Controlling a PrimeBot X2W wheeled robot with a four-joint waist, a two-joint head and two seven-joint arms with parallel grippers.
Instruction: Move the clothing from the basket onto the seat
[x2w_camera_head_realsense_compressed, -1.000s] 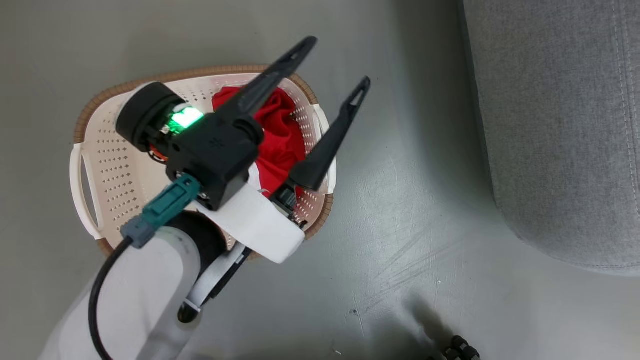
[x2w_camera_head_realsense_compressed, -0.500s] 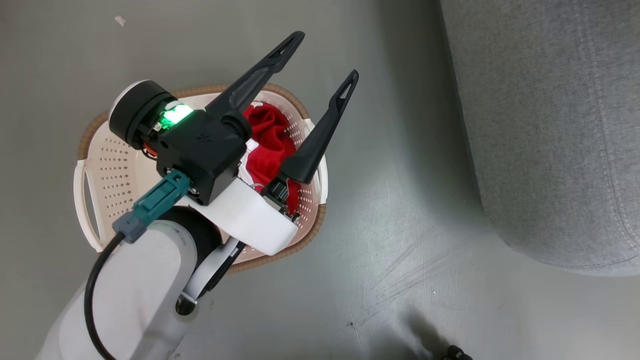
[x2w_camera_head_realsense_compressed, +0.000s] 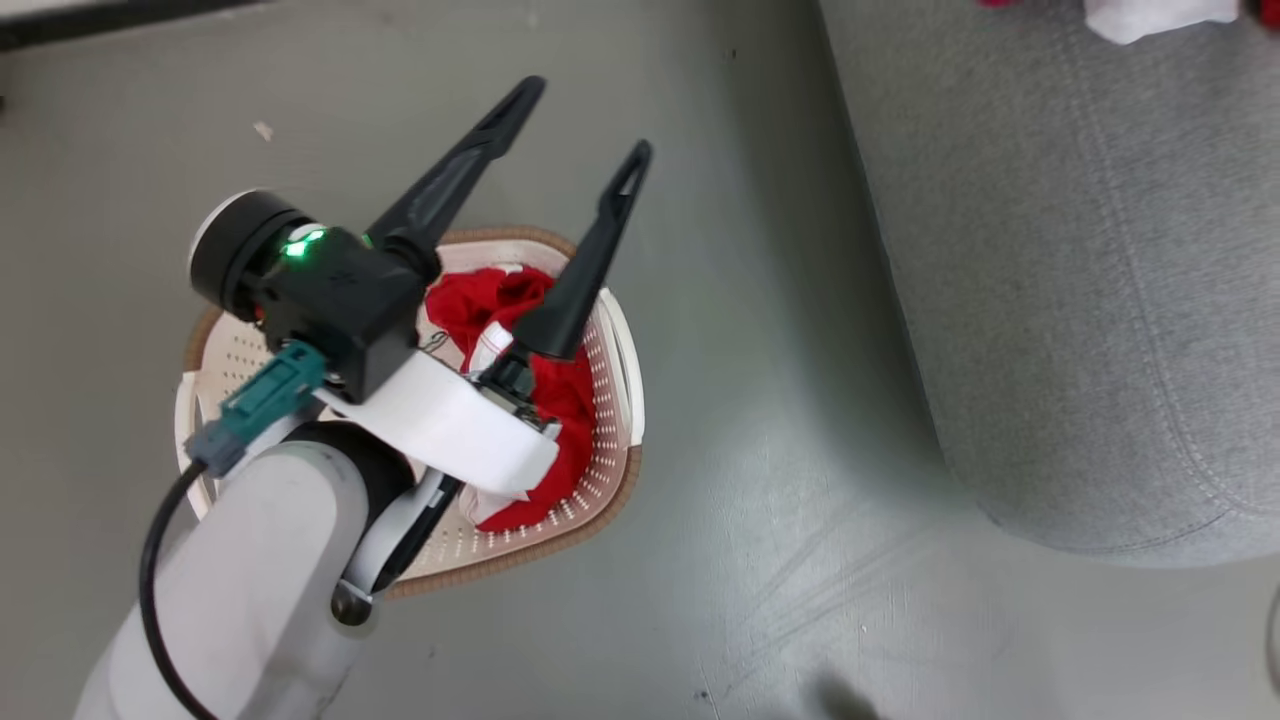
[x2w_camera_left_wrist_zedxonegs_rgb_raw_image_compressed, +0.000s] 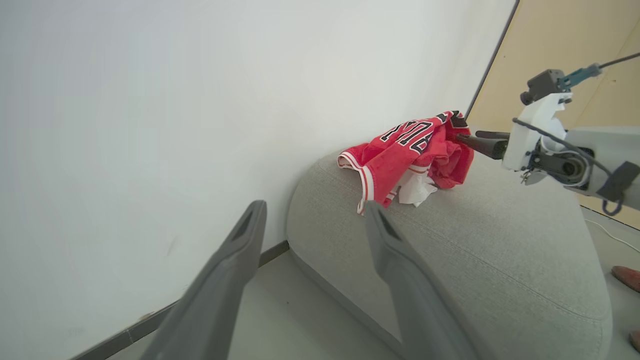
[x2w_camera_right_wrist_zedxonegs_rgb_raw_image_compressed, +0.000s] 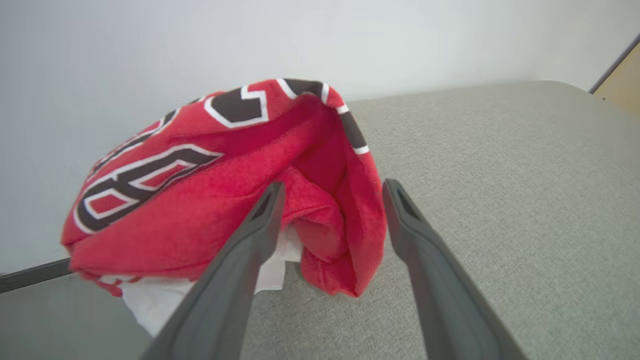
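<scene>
Your left claw (x2w_camera_head_realsense_compressed: 588, 118) hangs above the basket (x2w_camera_head_realsense_compressed: 600, 470), its two fingers spread wide with nothing between them. The shorts (x2w_camera_head_realsense_compressed: 568, 400) lie under the base of those fingers, crumpled red with a strip of white, pressed against the basket wall on the claw's right. The fingertips reach past the basket's far rim and stand over bare floor (x2w_camera_head_realsense_compressed: 800, 500). The sofa (x2w_camera_head_realsense_compressed: 1050, 300) is off to this claw's right, apart from the basket, with a band of floor between them.

Your right claw (x2w_camera_right_wrist_zedxonegs_rgb_raw_image_compressed: 334, 186) is at the sofa, and its jaws stand wide apart too. The jersey (x2w_camera_right_wrist_zedxonegs_rgb_raw_image_compressed: 175, 200) sits in a heap on the cushion straight ahead of it and to its left, black white-edged lettering on top. One red fold bulges into the gap between the fingers. The left finger lies against the cloth and the right finger stands clear of it, so the claw grips nothing (the fingers frame the heap rather than pinch it). A scrap of white cloth (x2w_camera_right_wrist_zedxonegs_rgb_raw_image_compressed: 150, 300) pokes out from under the jersey beside the left finger. To the claw's right the cushion is plain grey weave.

From the left wrist you see the jersey near the sofa's end by the wall (x2w_camera_left_wrist_zedxonegs_rgb_raw_image_compressed: 150, 100), with the right claw's tips at its far side.
</scene>
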